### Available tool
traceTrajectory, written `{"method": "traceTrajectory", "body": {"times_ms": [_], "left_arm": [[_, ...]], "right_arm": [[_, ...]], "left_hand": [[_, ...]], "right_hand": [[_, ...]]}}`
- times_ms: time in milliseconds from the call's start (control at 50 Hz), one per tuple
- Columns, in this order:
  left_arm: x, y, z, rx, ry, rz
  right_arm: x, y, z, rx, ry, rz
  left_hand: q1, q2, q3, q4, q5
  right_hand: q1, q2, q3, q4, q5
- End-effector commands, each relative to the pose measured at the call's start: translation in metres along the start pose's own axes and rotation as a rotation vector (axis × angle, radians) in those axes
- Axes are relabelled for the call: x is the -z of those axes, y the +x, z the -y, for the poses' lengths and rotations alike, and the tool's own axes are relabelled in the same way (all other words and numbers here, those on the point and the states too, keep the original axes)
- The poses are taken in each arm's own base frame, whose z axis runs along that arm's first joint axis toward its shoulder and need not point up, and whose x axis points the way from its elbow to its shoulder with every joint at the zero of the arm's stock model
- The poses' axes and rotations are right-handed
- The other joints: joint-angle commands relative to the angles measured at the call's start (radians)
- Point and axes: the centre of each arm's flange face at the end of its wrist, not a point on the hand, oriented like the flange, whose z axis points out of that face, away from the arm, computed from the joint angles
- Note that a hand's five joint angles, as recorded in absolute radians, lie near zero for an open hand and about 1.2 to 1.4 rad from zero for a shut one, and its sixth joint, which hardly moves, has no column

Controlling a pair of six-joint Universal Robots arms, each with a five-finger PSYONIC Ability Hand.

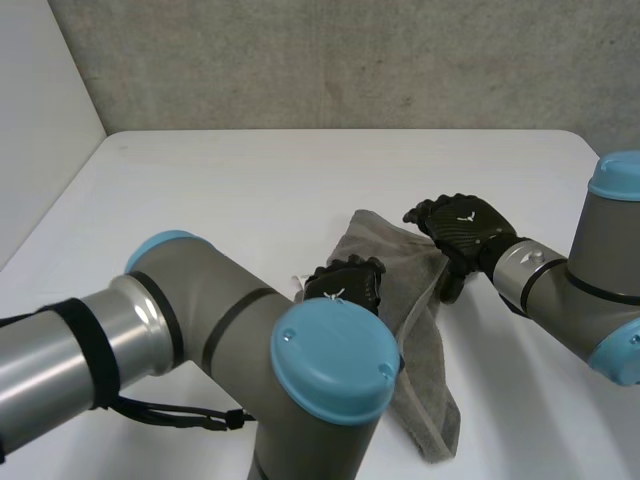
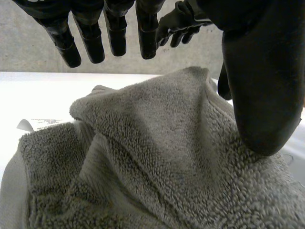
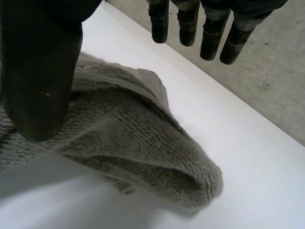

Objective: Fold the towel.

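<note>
A grey terry towel [image 1: 415, 330] lies bunched in a long, loosely folded strip on the white table [image 1: 250, 190]. My left hand [image 1: 345, 287] hovers over the strip's left side near its middle, open. In the left wrist view its fingers [image 2: 114, 33] are straight above the towel [image 2: 157, 157] and its thumb rests near the pile. My right hand [image 1: 462, 228] is at the towel's far right corner, open. In the right wrist view its fingers [image 3: 205, 28] and thumb are spread above a rolled fold of towel [image 3: 133, 138], with nothing gripped.
A white label [image 2: 28, 125] sticks out from the towel's edge beside my left hand. My left arm's wrist [image 1: 335, 365] covers the towel's near left part. Bare table stretches to the far edge, where a grey wall [image 1: 330, 60] rises.
</note>
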Motion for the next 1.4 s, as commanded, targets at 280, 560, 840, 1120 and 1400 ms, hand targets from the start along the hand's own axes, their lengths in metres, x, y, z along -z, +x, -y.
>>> {"method": "traceTrajectory", "body": {"times_ms": [280, 560, 840, 1120, 1400], "left_arm": [[0.002, 0.013, -0.007, 0.041, 0.022, -0.010], [-0.006, 0.017, -0.011, 0.076, 0.024, -0.015], [-0.020, 0.006, -0.037, 0.034, -0.022, 0.019], [-0.021, -0.017, -0.021, -0.022, -0.020, 0.082], [-0.019, -0.027, -0.018, -0.039, -0.036, 0.106]], "right_arm": [[-0.007, -0.002, -0.012, -0.005, -0.017, -0.012], [-0.007, -0.003, -0.012, -0.005, -0.018, -0.011], [-0.007, -0.005, -0.012, -0.004, -0.017, -0.003], [-0.005, -0.012, -0.013, -0.004, -0.003, 0.047], [0.004, -0.015, -0.005, -0.002, 0.018, 0.072]], "left_hand": [[-0.091, -0.057, -0.044, -0.052, -0.048], [-0.091, -0.057, -0.044, -0.052, -0.048], [-0.091, -0.057, -0.044, -0.052, -0.048], [-0.091, -0.057, -0.044, -0.052, -0.048], [-0.078, -0.044, -0.044, -0.052, -0.035]], "right_hand": [[-0.055, -0.076, -0.006, -0.007, -0.060], [-0.055, -0.076, -0.006, -0.007, -0.060], [-0.055, -0.076, -0.006, -0.007, -0.060], [0.224, 0.203, -0.006, -0.007, 0.219], [0.688, 0.667, -0.006, -0.007, 0.683]]}}
